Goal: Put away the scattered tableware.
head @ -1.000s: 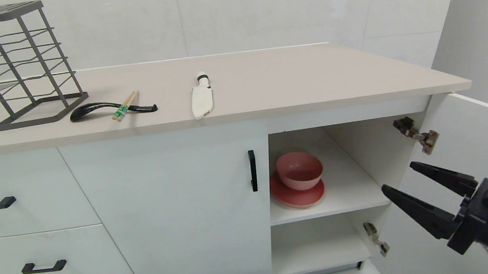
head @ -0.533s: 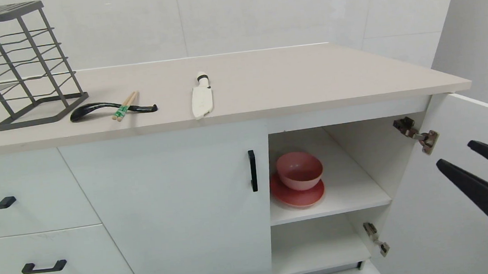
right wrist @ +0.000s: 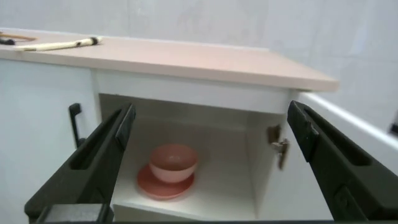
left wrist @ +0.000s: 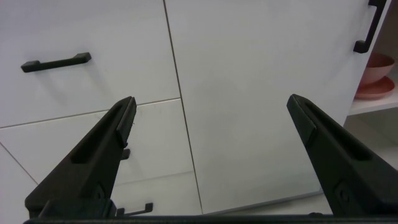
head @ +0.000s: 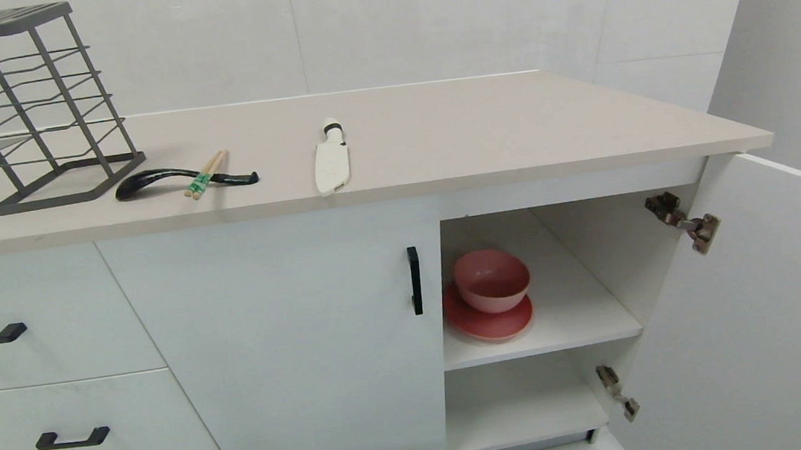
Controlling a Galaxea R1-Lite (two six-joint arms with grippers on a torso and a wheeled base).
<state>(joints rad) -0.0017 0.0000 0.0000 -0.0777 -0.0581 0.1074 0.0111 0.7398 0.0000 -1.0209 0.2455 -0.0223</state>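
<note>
- Ahead of right gripper (right wrist: 210,111), spread and empty: bowl (right wrist: 174,162) on plate (right wrist: 152,185), shelved.
- left gripper (left wrist: 211,101) spread, empty.
- Next, likely: reach above for knife (head: 331,162), chopsticks (head: 205,174), spoon (head: 150,180).

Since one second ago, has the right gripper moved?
Yes. The right gripper pulled back rightward, away from the upper door hinge, toward the head view's right edge.

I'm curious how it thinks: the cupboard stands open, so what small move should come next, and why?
Probably swing the open right pincer to the door and push it shut: the bowl already sits on the plate inside, and the pincer holds nothing.
</note>
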